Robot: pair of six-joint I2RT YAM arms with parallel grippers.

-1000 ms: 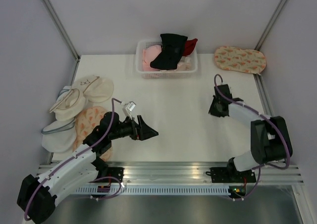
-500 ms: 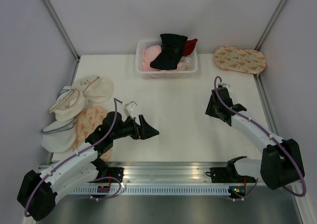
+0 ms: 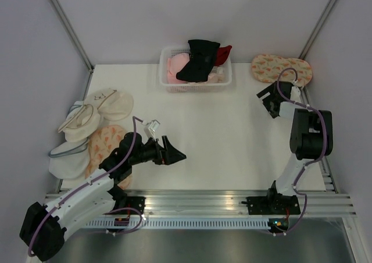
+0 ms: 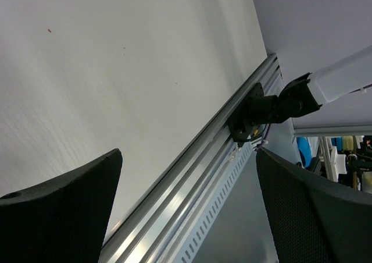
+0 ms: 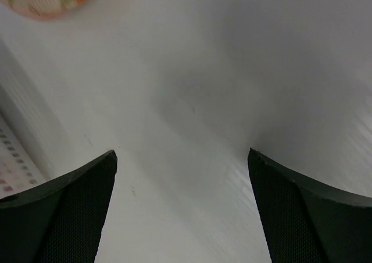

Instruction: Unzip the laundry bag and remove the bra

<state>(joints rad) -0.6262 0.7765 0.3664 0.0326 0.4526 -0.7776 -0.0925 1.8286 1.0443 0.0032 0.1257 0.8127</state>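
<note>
Far-right corner: bag (image 3: pixel 282 70) lies flat, long axis L-R, just beyond R gripper (image 3: pixel 269 99), fingers spread w/ nothing between. L gripper (image 3: pixel 174 149), also spread and empty, sits well apart at near left. Bra not visible, prob. inside bag. R arm nearer.

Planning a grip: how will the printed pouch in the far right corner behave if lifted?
The laundry bag lies flat and thin, so probably light and floppy, sagging from a pinch. Its fabric looks matte, likely not slippery.
</note>
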